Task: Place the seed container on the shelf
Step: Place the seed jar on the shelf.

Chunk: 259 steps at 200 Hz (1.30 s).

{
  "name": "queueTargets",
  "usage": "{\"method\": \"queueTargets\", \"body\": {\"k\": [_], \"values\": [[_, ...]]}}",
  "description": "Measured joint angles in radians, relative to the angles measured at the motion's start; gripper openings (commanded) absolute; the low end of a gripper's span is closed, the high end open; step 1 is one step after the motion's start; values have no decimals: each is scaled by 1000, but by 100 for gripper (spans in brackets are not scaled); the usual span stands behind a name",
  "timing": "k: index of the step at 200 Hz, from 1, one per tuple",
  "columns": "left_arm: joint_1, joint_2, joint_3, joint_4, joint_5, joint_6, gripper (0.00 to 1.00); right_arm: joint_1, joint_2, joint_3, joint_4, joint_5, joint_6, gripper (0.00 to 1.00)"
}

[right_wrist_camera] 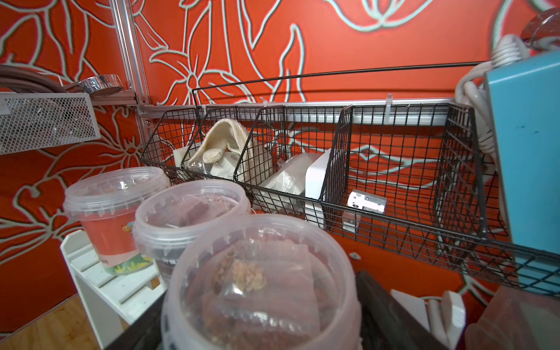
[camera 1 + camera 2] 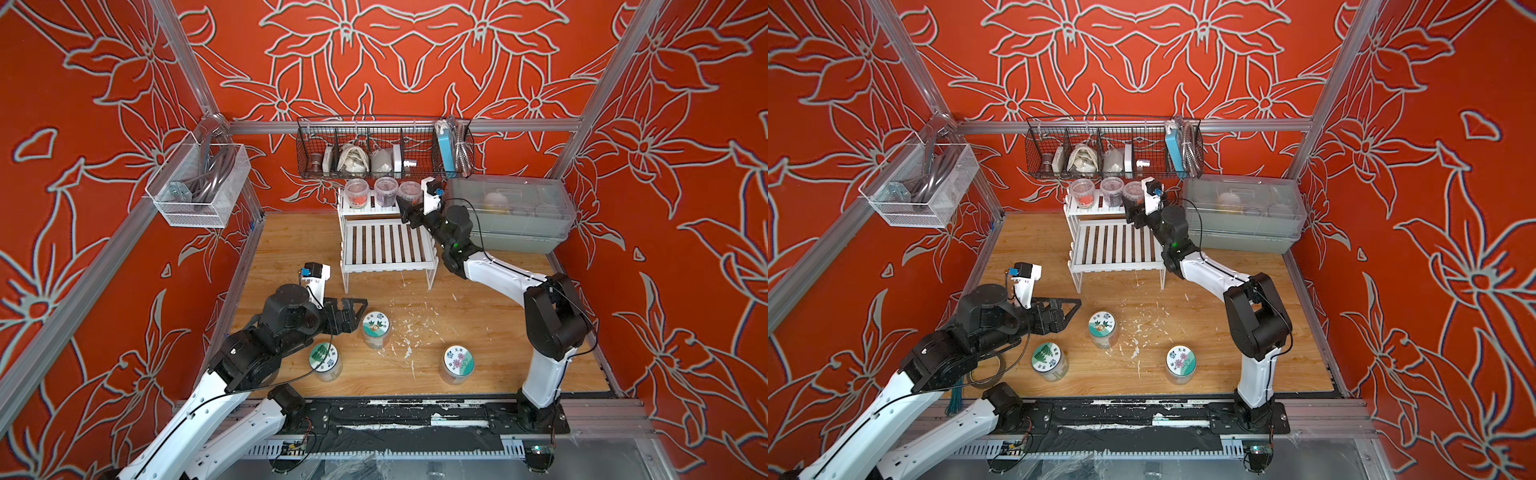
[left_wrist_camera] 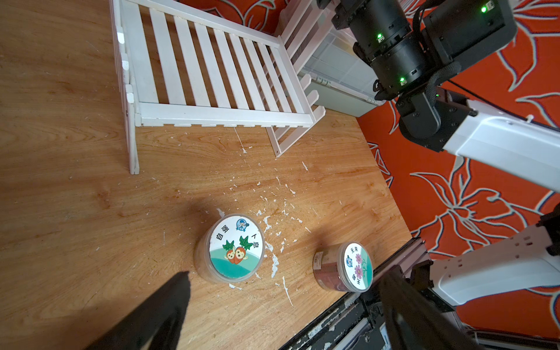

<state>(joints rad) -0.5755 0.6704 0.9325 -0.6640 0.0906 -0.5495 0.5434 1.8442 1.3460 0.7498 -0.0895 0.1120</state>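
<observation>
right gripper (image 2: pixel 404 206) is straddling clear seed tub (image 2: pixel 409 190), seating it at upper-tier right end of shelf (image 2: pixel 388 245); cannot tell if gripping | left gripper (image 2: pixel 357 316) is hovering open beside carrot-lid jar (image 2: pixel 375 328), probably readying.

A robot lab cell. An aluminium frame (image 2: pixel 257 126) holds printed floral walls (image 2: pixel 415 62) round a wooden surface (image 2: pixel 291 257); a left arm (image 2: pixel 216 399) and a right arm (image 2: pixel 540 374) are bolted at its front.

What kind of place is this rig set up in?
Probably a staged robot test cell dressed as a garden-storage corner: aluminium frame with red floral-print walls, white stepped shelf holding seed tubs, black wire basket hung above it.
</observation>
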Motion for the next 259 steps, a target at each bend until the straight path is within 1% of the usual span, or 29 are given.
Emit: {"method": "queueTargets", "body": {"k": [151,208,259], "values": [[0,-18,0,0,0,0,97,-1,-18,-1,-75,28,-35,79],[0,-30,-1,0,0,-1,97,-12,-18,39,-122,30,-37,77],[0,-38,-16,0,-2,-1,97,-18,3,77,-122,42,-37,77]]}}
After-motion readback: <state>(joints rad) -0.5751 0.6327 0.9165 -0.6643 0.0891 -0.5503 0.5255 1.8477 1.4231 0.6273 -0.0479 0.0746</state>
